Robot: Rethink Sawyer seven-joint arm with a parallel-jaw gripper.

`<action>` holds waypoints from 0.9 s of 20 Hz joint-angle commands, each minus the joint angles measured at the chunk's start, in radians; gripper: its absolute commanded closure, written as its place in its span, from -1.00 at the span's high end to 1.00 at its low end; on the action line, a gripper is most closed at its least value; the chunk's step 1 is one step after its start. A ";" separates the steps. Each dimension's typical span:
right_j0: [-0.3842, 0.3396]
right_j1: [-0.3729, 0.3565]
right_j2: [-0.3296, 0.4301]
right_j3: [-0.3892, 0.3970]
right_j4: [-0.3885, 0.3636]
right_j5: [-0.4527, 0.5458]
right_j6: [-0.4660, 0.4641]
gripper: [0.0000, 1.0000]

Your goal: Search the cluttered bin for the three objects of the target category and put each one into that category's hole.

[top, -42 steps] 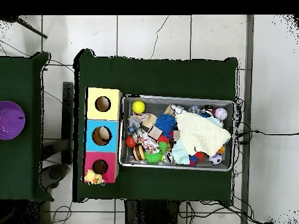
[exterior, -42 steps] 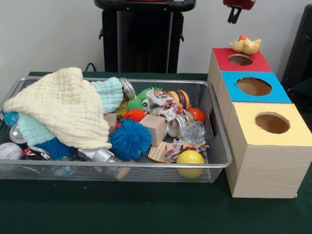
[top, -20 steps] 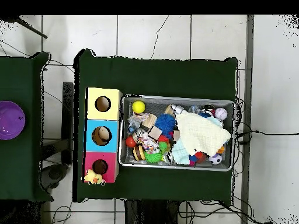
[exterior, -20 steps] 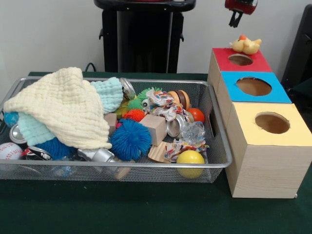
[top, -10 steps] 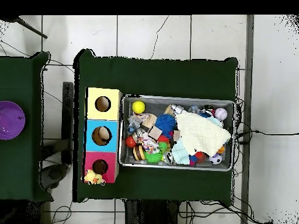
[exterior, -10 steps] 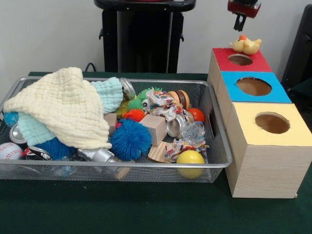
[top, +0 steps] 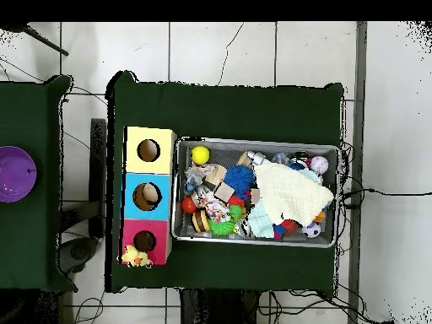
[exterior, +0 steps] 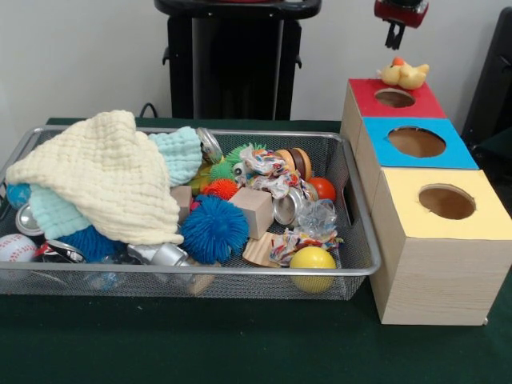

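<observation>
A wire mesh bin [exterior: 240, 273] [top: 257, 142] holds a jumble of toys. A cream cloth [exterior: 104, 176] [top: 291, 192] covers its left part in the front view and hides what lies under it. A blue spiky ball [exterior: 214, 228], a wooden block [exterior: 254, 210], a yellow ball [exterior: 312, 260] and an orange ball [exterior: 323, 188] lie uncovered. Beside the bin stand a red box [exterior: 424, 100], a blue box [exterior: 456, 148] and a yellow box [exterior: 488, 216], each with a round hole. My gripper [exterior: 394, 37] hangs high at the top edge, just above a yellow toy duck [exterior: 404, 74] on the red box, holding nothing I can see.
A baseball [exterior: 16, 248] lies at the bin's front left corner. Rope toys and shiny metal pieces crowd the bin's middle. A purple bowl [top: 15, 173] sits on a separate table at the left of the overhead view. Dark green cloth covers the table [exterior: 240, 344].
My gripper has drifted to the right along the top edge, ending over the duck. Nothing in the bin or on the boxes has moved.
</observation>
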 commanded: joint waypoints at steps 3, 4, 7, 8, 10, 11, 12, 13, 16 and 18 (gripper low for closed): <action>-0.058 0.060 0.088 -0.157 -0.045 -0.154 0.328 -1.00; -0.058 0.066 0.090 -0.161 -0.051 -0.164 0.332 -1.00; -0.055 0.065 0.095 -0.166 -0.055 -0.174 0.336 -1.00; -0.053 0.064 0.093 -0.167 -0.056 -0.176 0.333 -1.00; -0.051 0.059 0.091 -0.165 -0.053 -0.167 0.324 -1.00; -0.051 0.060 0.089 -0.166 -0.052 -0.168 0.319 -1.00; -0.052 0.058 0.090 -0.164 -0.051 -0.166 0.318 -1.00; -0.057 0.061 0.091 -0.163 -0.055 -0.173 0.321 -1.00; -0.068 0.061 0.096 -0.162 -0.062 -0.179 0.329 -1.00; -0.072 0.069 0.092 -0.165 -0.074 -0.187 0.326 -1.00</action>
